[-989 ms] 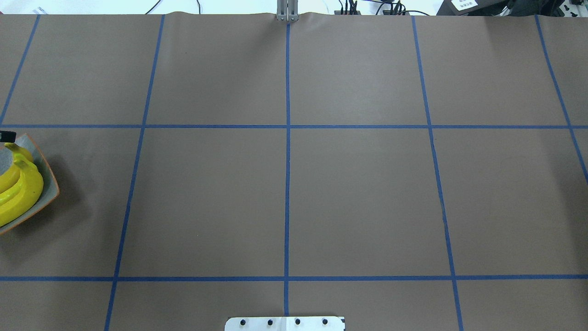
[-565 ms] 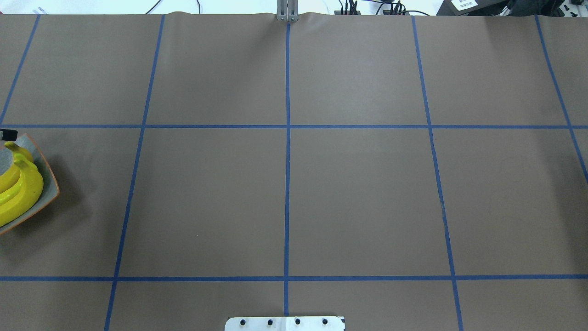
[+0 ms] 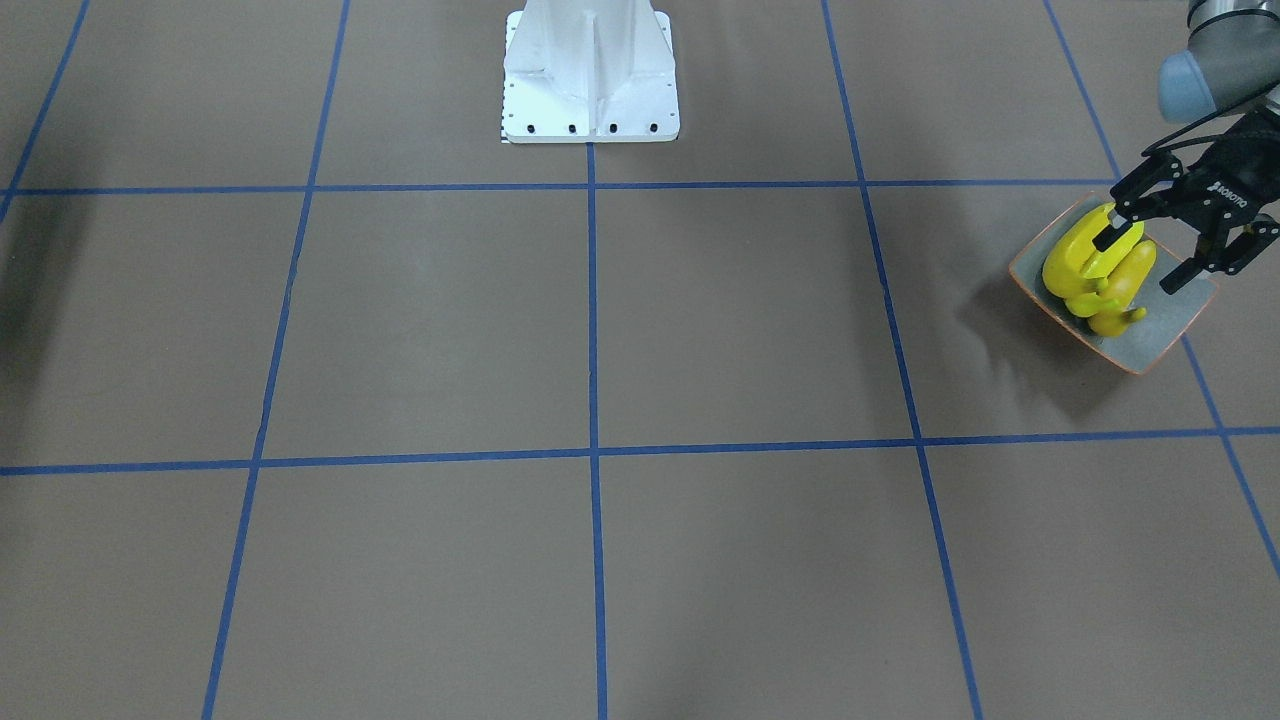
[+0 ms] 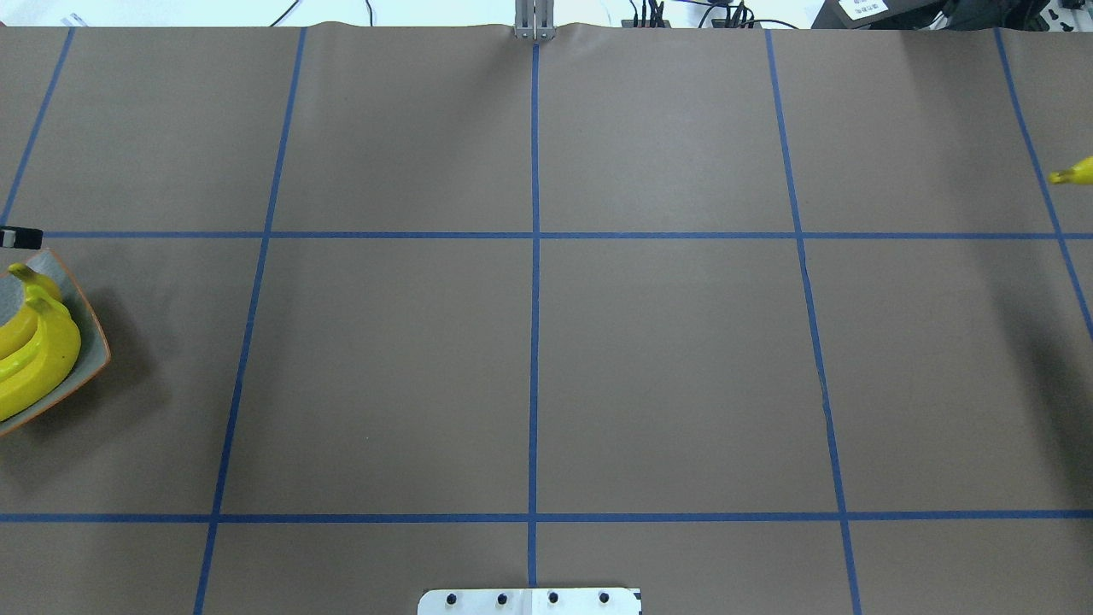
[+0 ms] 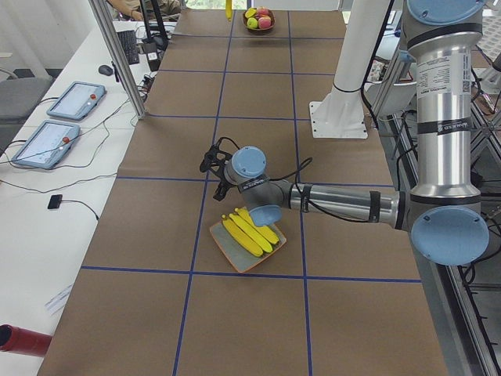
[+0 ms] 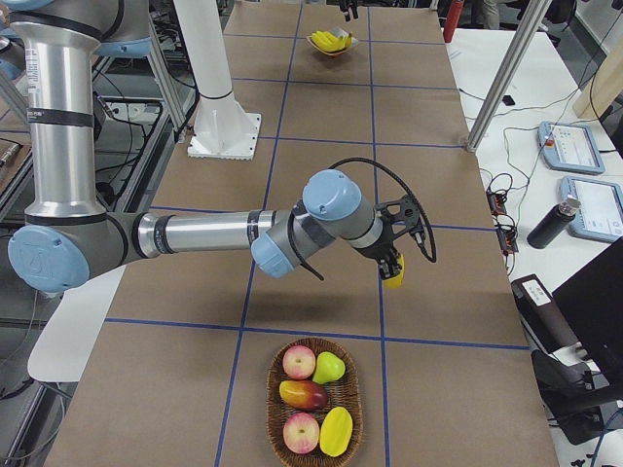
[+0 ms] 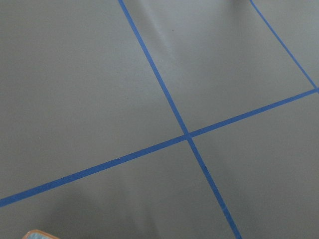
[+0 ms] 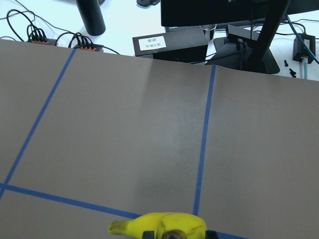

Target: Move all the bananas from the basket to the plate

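Note:
The grey plate (image 3: 1172,328) with an orange rim sits at the table's left end and holds three yellow bananas (image 3: 1085,270) side by side. They also show in the overhead view (image 4: 38,354). My left gripper (image 3: 1137,264) hangs open and empty just above them. My right gripper (image 6: 394,265) is shut on a fourth banana (image 6: 393,280), held above the table near the basket (image 6: 313,457). That banana shows in the right wrist view (image 8: 164,226) and its tip pokes in at the overhead view's right edge (image 4: 1074,174). The basket holds apples and other fruit, with no banana visible in it.
The white robot base (image 3: 590,70) stands at mid-table on the robot's side. A metal post (image 5: 117,59) rises at the operators' edge. Tablets (image 5: 47,142), cables and a dark bottle (image 6: 550,226) lie off the brown mat.
A banana tip has come into the overhead view at the right edge. The black fingertip of my left gripper at the left edge has shifted slightly up and right. The plate's bananas have not moved.

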Available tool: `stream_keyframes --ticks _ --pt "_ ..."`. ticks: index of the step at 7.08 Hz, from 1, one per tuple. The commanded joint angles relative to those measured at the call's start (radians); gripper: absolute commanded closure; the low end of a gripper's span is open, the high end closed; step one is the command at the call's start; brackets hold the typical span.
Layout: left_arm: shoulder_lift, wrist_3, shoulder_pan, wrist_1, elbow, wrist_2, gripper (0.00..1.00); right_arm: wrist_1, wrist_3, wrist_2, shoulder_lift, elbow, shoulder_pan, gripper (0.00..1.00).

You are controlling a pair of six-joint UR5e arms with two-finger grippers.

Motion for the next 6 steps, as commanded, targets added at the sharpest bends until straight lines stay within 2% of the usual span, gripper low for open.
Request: stream_keyframes --ticks 1,3,6 --pt "-0.045 -0.070 0.002 0.000 0.001 0.001 0.00 0.004 0.157 0.008 0.047 0.041 -0.075 1.00" --pt "-0.079 -0.110 0.002 0.001 0.001 0.001 0.00 0.004 0.259 0.010 0.085 0.083 -0.122 1.00" --pt "-0.218 -0.422 0.005 0.000 -0.011 0.001 0.00 0.006 0.486 0.031 0.198 0.118 -0.190 1.00"
